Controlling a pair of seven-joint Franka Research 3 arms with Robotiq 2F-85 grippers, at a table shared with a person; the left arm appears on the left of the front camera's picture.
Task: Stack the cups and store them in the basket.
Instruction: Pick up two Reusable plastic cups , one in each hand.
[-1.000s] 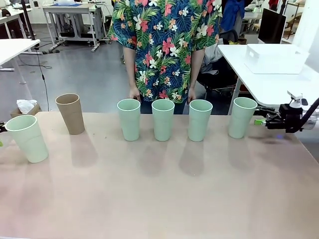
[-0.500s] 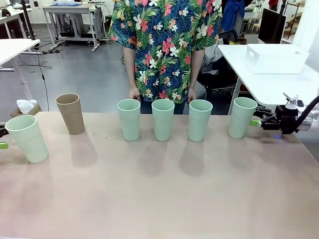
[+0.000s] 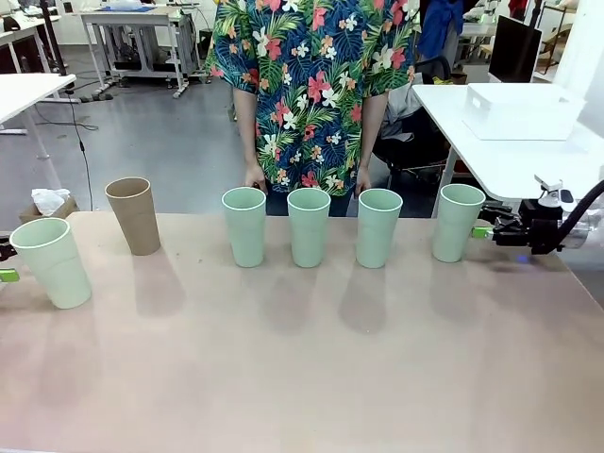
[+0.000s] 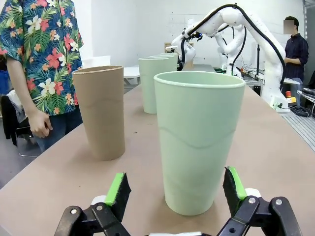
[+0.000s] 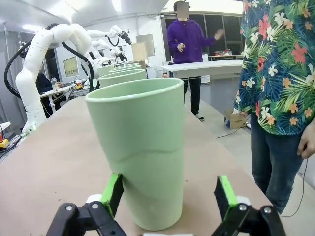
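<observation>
Standing apart on the worktop (image 3: 302,368), the cups (image 3: 309,226) are all unstacked, the basket (image 3: 521,113) sits upper right, left tool (image 4: 175,188) and right tool (image 5: 169,195) both open.

Our left gripper (image 4: 177,191) and right gripper (image 5: 170,196) are black, with green pads (image 4: 117,187) and silver screws (image 4: 70,211) at the finger joints. A black cable (image 3: 585,202) trails from the right wrist, we think. The person (image 3: 311,123) wears a tropical floral, short-sleeved shirt (image 3: 283,57).

Bright, even indoor light from ceiling lamps (image 5: 117,5). Soft, faint shadows stretch toward me from the cups (image 3: 309,226) across the matte table (image 3: 302,377). My wrist views blur far backgrounds and bend edges.
</observation>
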